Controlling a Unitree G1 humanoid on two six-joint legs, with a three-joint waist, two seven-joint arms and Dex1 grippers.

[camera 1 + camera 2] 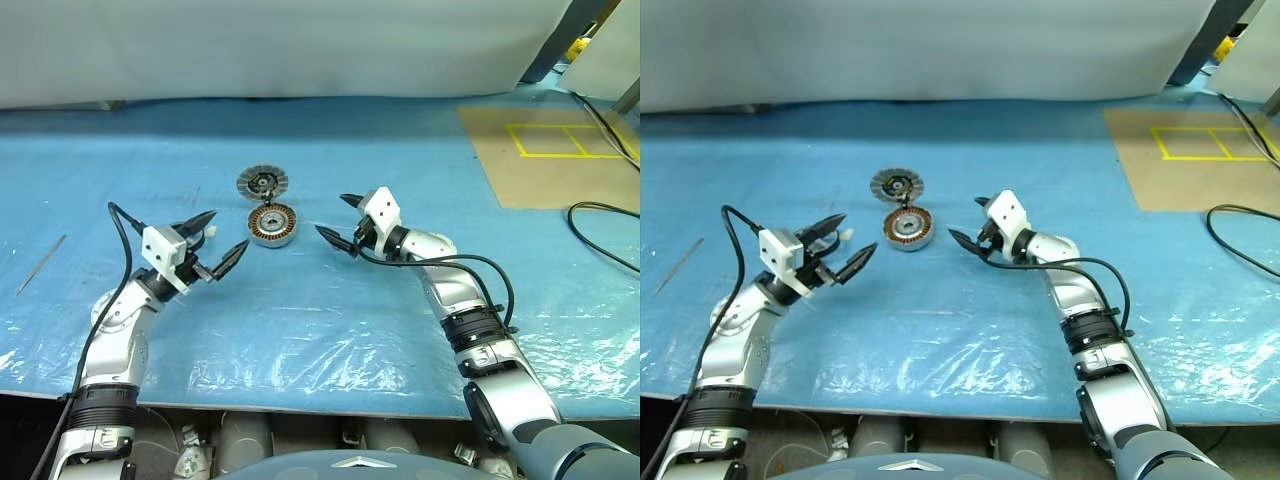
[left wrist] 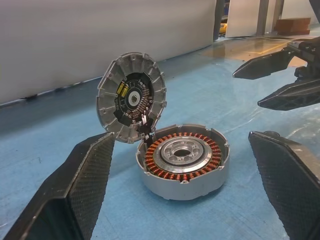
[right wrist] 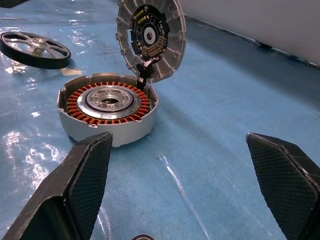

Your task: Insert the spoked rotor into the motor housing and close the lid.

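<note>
**Housing open on the surface, both grippers empty**

A thin metal rod [image 1: 40, 264] lies far out at 9 o'clock on the blue plastic-covered surface [image 1: 330, 330]; a brown mat with yellow tape lines [image 1: 560, 150] sits at 2 o'clock, with a black cable [image 1: 605, 215] beside it. Nothing lies between the grippers and the parts.

The motor housing [image 1: 272, 225], a short silver cylinder with copper windings around a silver centre, rests mid-surface. The lid [image 1: 262, 182], finned and grey with a dark circuit face, tilts up at its 12 o'clock edge, touching it. The spoked rotor [image 3: 35, 49] lies flat near the housing.

The left gripper [image 1: 215, 240] at 8 o'clock and right gripper [image 1: 338, 218] at 3 o'clock each hover spread wide, holding nothing.
</note>
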